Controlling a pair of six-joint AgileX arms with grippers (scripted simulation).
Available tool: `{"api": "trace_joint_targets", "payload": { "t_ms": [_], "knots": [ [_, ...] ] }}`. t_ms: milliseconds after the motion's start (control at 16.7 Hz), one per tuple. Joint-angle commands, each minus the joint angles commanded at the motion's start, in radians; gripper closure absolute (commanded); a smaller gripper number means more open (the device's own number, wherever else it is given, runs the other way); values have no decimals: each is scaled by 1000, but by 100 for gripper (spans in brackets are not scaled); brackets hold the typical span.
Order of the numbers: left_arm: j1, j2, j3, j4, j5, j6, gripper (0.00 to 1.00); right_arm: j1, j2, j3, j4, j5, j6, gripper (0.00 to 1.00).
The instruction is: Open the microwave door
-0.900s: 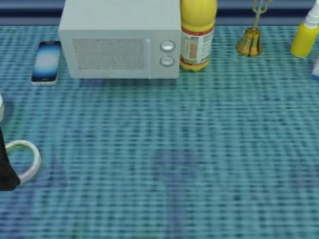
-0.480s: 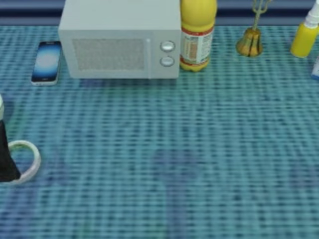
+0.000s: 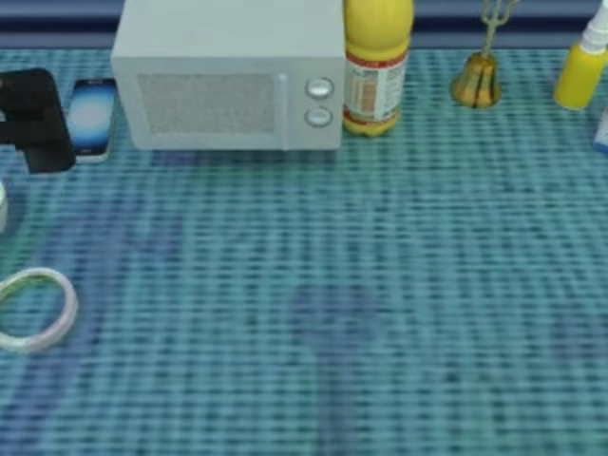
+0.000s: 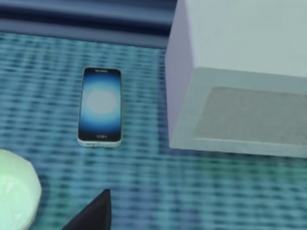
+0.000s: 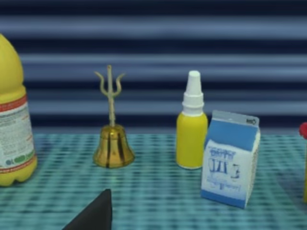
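Note:
The white-grey microwave (image 3: 228, 76) stands at the back of the table, left of centre. Its door (image 3: 204, 103), with a speckled grey mesh window, lies flush with the front, and two silver knobs (image 3: 319, 102) sit to its right. My left gripper (image 3: 43, 123) hovers at the table's left edge, partly over a smartphone (image 3: 92, 119), a short way left of the microwave and apart from it. The left wrist view shows the microwave (image 4: 240, 33), the door (image 4: 244, 115) and one dark fingertip (image 4: 98, 213) with nothing against it. My right gripper is out of the top view; one fingertip (image 5: 98, 213) shows, holding nothing.
A yellow bottle (image 3: 377, 66) stands against the microwave's right side. A brass bell (image 3: 477, 81) and a yellow dropper bottle (image 3: 581, 66) stand further right, and a milk carton (image 5: 230, 160) shows beside them. A tape ring (image 3: 33, 309) and a pale round object (image 4: 14, 191) lie at the left.
My left gripper has moved from the tape ring at the left edge toward the back, and is now over the phone beside the microwave. The microwave door has not moved.

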Motion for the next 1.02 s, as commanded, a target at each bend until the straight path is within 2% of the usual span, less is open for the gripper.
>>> {"api": "trace_joint_targets", "payload": {
  "t_ms": [300,540,780,1020],
  "knots": [
    [-138,527,564,-238,-64,-133,0,0,0,0,0,0,0,0],
    [-235,884,927,-415,-111,-222,0,0,0,0,0,0,0,0],
    [-309,1154,1169,-562,-148,-285,0,0,0,0,0,0,0,0],
    [-345,1288,1292,-641,-167,-314,0,0,0,0,0,0,0,0]
  ]
}}
